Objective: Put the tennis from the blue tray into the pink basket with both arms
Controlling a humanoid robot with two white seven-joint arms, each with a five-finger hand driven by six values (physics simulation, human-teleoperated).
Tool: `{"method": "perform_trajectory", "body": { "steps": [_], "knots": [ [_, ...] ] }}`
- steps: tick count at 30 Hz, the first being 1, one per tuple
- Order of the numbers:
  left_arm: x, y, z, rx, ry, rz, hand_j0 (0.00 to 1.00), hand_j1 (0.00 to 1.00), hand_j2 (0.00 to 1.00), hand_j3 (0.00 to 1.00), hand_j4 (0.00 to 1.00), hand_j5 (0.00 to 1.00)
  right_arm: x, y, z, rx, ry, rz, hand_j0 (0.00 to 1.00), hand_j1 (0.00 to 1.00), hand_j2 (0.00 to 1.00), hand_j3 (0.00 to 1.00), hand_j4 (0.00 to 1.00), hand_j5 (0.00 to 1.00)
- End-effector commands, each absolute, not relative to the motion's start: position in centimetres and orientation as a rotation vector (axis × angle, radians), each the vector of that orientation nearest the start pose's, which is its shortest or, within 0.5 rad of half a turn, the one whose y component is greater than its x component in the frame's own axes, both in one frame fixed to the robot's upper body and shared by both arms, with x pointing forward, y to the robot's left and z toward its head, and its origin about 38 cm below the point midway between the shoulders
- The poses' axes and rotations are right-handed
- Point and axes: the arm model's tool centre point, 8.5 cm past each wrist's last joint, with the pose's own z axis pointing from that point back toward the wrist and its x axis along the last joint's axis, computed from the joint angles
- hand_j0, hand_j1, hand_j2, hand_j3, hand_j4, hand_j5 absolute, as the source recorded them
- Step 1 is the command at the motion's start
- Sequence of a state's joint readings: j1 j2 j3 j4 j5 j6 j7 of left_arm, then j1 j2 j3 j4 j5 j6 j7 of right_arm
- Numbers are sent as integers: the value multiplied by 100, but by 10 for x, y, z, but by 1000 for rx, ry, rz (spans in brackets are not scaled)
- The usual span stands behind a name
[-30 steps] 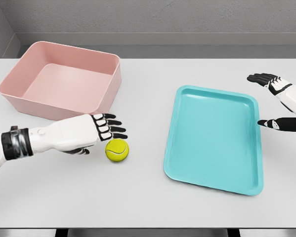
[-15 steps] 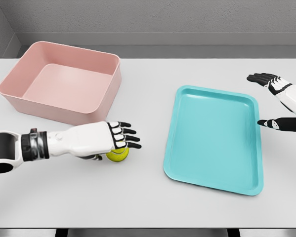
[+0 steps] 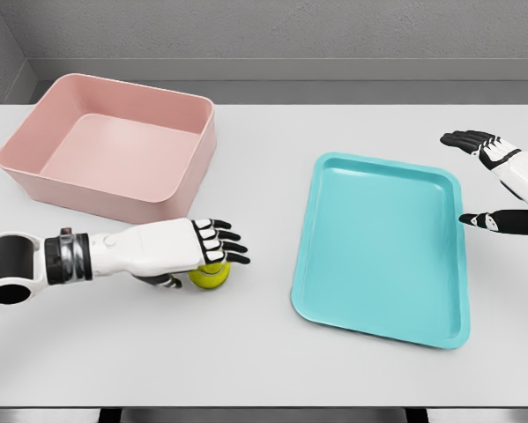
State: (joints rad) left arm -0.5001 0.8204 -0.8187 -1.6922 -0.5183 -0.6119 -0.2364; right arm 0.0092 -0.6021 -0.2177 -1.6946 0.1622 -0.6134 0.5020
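So the tennis ball (image 3: 210, 277) wasn't in either container, it was sitting on the bare worktop (image 3: 264, 352) at about 7 o'clock from the middle of the scene, between the pink basket (image 3: 114, 145) and the blue tray (image 3: 382, 247). The left robot hand (image 3: 202, 247) lay right over the top of it, palm down, fingers stretched out toward 3 o'clock and the thumb tucked low beside the ball, so it covered the ball, but I couldn't tell if it really had a grip. The basket sat up at 10 o'clock with nothing inside, just its smooth pink floor and walls. The tray was over at 3 to 4 o'clock, lying flat and a bit skewed, nothing on it either. The right robot hand (image 3: 493, 185) hung just past the tray's right edge at 3 o'clock, fingers spread and relaxed, holding nothing, not touching the tray.
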Motion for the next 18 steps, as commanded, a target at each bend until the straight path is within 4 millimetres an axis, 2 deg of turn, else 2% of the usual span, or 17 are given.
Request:
{"method": "perform_trajectory", "body": {
  "steps": [1, 16, 18],
  "knots": [
    [353, 214, 150, -167, 2126, 2790, 100, 100, 100, 100, 100, 100, 335, -382, 217, -442, -1853, 1329, 100, 100, 100, 100, 100, 100],
    [355, 210, 142, -144, 2122, 2807, 100, 100, 100, 100, 100, 100, 335, -382, 218, -441, -1854, 1327, 100, 100, 100, 100, 100, 100],
    [354, 210, 141, -142, 2120, 2808, 97, 97, 97, 97, 97, 97, 335, -382, 217, -440, -1855, 1326, 100, 100, 100, 100, 100, 100]
  ]
}}
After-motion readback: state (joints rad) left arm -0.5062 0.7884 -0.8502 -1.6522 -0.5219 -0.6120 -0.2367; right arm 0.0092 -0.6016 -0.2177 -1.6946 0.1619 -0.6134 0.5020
